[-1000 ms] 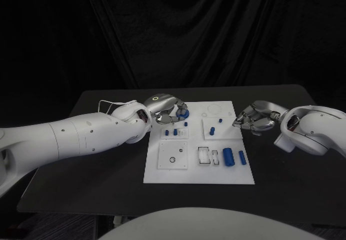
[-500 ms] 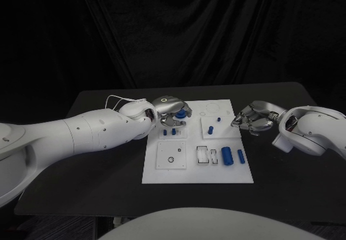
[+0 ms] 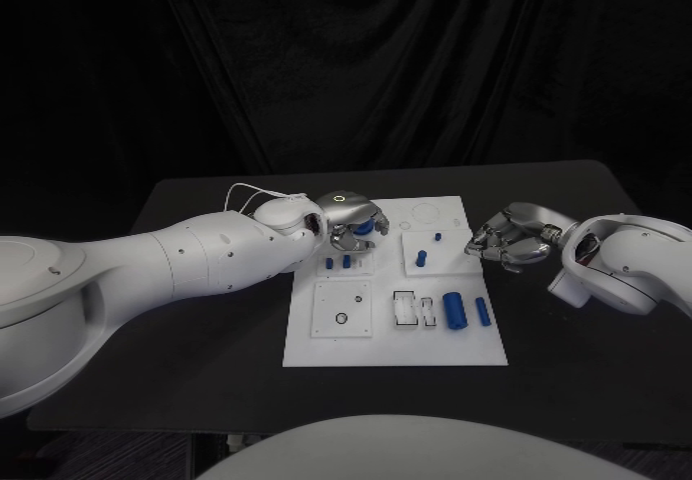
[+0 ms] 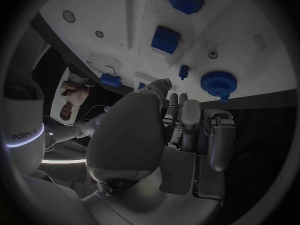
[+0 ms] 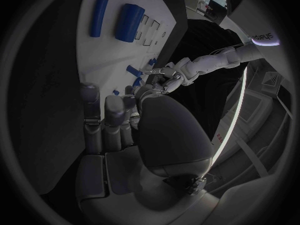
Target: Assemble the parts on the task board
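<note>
Left hand [image 3: 351, 222] reaches for a blue part [image 3: 365, 228] at the board's [image 3: 325, 345] far end; right hand [image 3: 508, 238] waits beside the board, partly open.

I see a dim scene: black drapes behind and the dark worktop [image 3: 216, 330] swallow most of the light. The task board [image 3: 389, 345] is the brightest surface, lit evenly from above, with no hard glare. The left hand [image 3: 346, 220] casts soft shadow onto the board beneath it. Both wrist views are round fisheye pictures with black rims; the board's straight edges bow strongly there, and the nearby palm of the right hand [image 5: 119, 135] looks soft and murky
</note>
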